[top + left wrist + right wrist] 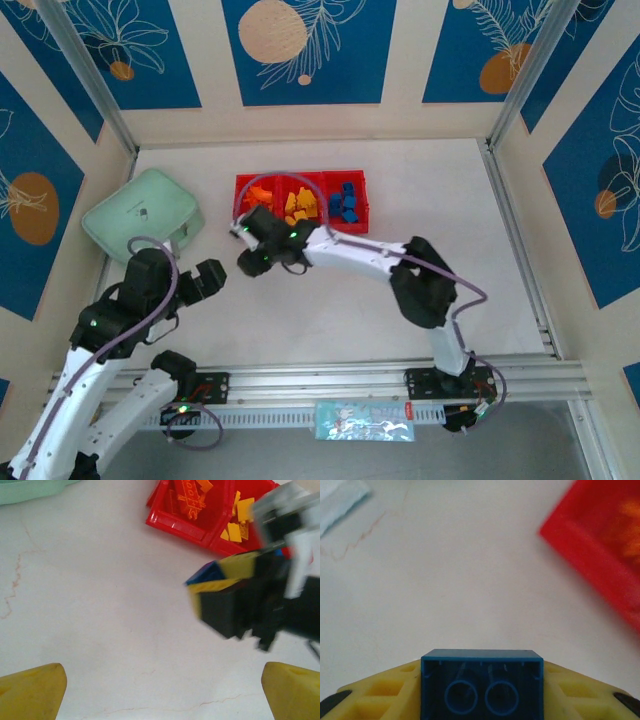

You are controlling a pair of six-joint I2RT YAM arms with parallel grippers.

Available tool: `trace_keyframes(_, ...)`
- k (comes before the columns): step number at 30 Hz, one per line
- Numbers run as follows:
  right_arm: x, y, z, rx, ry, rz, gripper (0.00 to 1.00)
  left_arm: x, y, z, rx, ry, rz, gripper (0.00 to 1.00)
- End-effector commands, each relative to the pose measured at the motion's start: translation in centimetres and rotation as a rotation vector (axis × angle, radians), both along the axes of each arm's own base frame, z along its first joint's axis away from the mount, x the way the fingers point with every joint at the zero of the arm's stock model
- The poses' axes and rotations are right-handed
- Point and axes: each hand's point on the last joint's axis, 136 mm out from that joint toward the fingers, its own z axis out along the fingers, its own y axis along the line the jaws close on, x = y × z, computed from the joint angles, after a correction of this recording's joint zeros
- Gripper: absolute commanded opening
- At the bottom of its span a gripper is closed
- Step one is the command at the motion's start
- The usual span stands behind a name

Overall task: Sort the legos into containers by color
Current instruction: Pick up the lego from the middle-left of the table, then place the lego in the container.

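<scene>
right gripper (252,262): I'm clamping a blue brick (481,690) between my yellow fingers (380,692), its hollow underside facing my wrist camera
where I'm hanging: over the bare table (330,310), with the tray (301,177) just off at 1 o'clock
tray: orange legos (262,193) are sitting in the left compartment, yellow ones (300,207) in the middle, blue ones (344,203) on the right
left gripper (162,692): I'm holding it wide open, hovering near the right gripper
case (140,215): lying at 10 o'clock from my left gripper
</scene>
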Motion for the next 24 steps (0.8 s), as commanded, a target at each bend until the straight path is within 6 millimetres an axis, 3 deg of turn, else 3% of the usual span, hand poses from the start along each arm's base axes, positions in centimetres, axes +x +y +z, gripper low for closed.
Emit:
trace_keyframes(1, 3.8, -5.0, 2.4, 0.034, -0.002, -0.183, 0.45, 1.6, -1.3, 1.4, -0.027, -0.047, -0.050, 0.99)
trace_keyframes(7, 11.2, -14.1, 2.8, 0.017, -0.004, -0.452, 0.45, 4.5, -4.0, 1.2, -0.067, -0.050, -0.119, 0.99)
trace_keyframes(10, 14.5, -17.0, 2.0, 0.009, 0.000, -0.534, 0.45, 6.2, -5.3, 1.1, -0.080, -0.052, -0.153, 0.99)
trace_keyframes(16, 19.7, -20.1, -0.1, -0.043, -0.004, -0.626, 0.45, 8.8, -6.8, 0.5, -0.077, -0.035, -0.175, 0.99)
trace_keyframes(21, 22.4, -21.2, -1.7, -0.064, 0.018, -0.673, 0.46, 9.9, -7.1, 0.1, -0.074, -0.036, -0.172, 0.99)
trace_keyframes(24, 22.9, -21.0, -1.6, -0.051, 0.029, -0.670, 0.58, 10.2, -6.9, 0.1, -0.064, -0.040, -0.162, 0.99)
